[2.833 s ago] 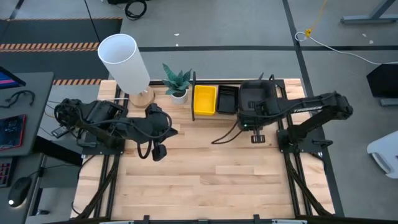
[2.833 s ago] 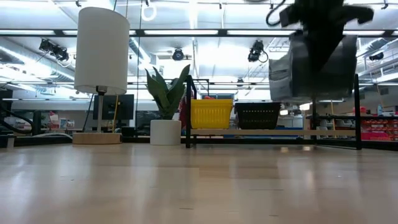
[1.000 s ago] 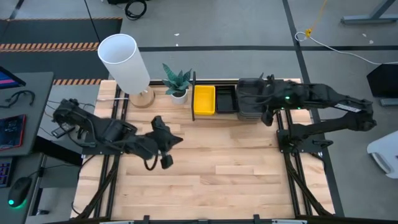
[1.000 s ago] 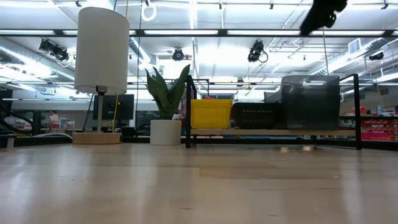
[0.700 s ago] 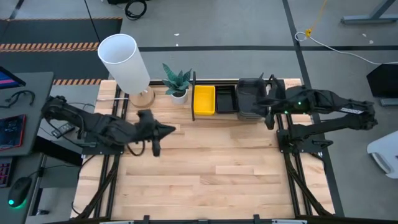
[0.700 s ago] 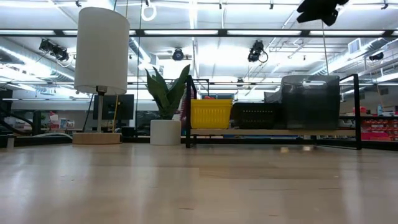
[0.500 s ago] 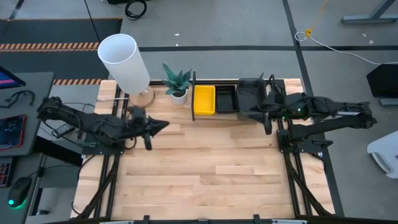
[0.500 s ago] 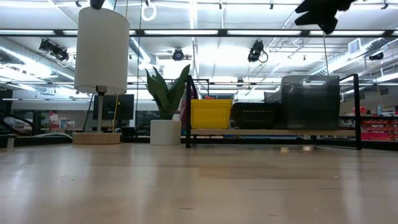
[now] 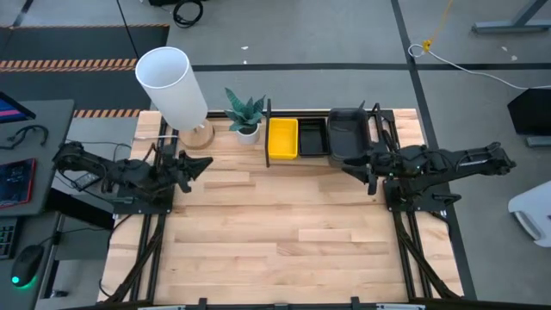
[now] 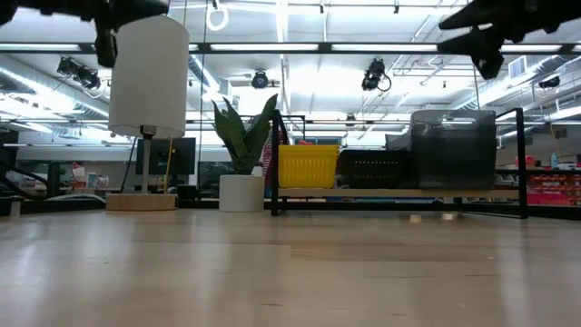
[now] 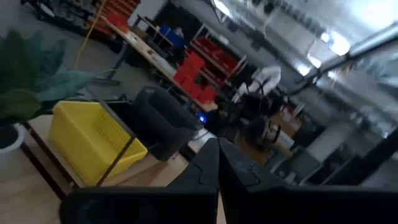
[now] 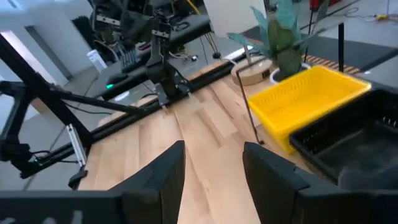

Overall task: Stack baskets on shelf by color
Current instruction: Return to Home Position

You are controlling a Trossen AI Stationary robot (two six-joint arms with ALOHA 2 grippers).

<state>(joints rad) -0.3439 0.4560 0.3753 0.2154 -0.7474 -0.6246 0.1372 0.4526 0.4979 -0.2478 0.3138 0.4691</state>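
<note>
Pale plank table [image 9: 284, 241] carries a thin black-rod shelf [image 10: 399, 193] at its back edge, beside a potted plant [image 9: 245, 112] and a white cylinder lamp [image 9: 172, 82]. On the shelf, side by side, sit ribbed yellow baskets [image 9: 283, 139], black baskets [image 9: 314, 138] and taller smoky grey baskets [image 9: 349, 131]. The left jaws, pressed together, have drawn back toward the table's left side; the right jaws, spread, are still near the grey baskets.

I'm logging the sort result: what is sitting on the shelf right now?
On the shelf, side by side from the plant end: yellow baskets, black baskets, then the taller smoky grey baskets. How many are nested within each group cannot be seen.
</note>
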